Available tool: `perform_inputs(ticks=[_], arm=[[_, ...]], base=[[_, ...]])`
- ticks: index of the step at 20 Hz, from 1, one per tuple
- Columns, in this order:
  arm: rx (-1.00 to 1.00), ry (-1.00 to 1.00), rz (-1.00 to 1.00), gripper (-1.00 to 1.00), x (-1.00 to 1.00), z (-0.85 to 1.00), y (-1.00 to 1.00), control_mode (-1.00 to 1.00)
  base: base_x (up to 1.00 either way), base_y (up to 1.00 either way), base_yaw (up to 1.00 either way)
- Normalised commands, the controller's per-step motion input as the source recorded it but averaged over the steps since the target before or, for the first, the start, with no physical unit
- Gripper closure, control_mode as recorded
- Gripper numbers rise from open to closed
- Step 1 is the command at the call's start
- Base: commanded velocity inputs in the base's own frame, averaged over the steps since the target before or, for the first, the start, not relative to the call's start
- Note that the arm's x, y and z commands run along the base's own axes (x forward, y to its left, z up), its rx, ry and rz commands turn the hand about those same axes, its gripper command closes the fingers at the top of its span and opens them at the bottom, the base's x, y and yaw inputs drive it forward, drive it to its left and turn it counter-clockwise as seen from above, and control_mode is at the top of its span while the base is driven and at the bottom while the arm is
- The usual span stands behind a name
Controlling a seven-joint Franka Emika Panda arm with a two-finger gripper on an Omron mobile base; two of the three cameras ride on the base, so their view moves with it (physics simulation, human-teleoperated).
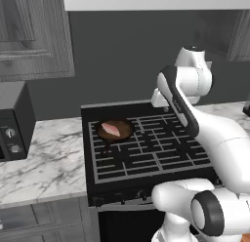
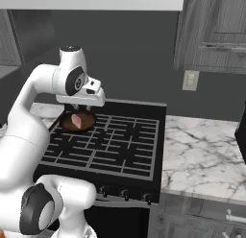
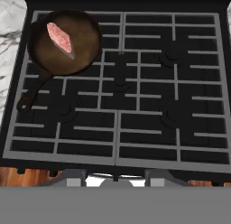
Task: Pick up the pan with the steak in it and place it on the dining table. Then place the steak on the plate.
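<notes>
Hand view: steak [image 3: 59, 38] is seen inside pan [image 3: 65, 41] on stove [image 3: 135, 105] (rear-left burner); jaw state cannot be told.

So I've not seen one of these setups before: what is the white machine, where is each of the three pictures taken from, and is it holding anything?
It is a rendered kitchen. The white machine is a jointed robot arm on a base. Two pictures come from cameras on that base, behind the arm to its left and right, both looking down at a black stove. The third comes from a camera on the arm's hand, looking straight down on the grates. At the stove's back left sits a dark pan with a pink steak in it, its handle pointing toward the front. Marble counter lies on either side. Nothing is held: the hand hangs above the stove, apart from the pan.
</notes>
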Motion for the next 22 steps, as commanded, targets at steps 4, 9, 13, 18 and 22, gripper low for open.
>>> perform_inputs(ticks=[4, 9, 13, 18, 22], arm=[[0.0, 0.0, 0.0, -1.0, -0.02, -0.02, 0.04, -1.0], [0.0, 0.0, 0.0, -1.0, -0.26, -0.12, 0.14, -1.0], [0.0, 0.0, 0.0, -1.0, -0.2, -0.22, 0.19, -1.0], [0.0, 0.0, -0.01, -1.0, -0.07, -0.21, 0.19, -1.0], [0.03, 0.0, -0.03, -1.0, 0.08, -0.23, 0.23, -1.0]], base=[[0.0, 0.0, 0.0], [0.0, 0.0, 0.0], [0.0, 0.0, 0.0], [0.0, 0.0, 0.0], [0.0, 0.0, 0.0]])
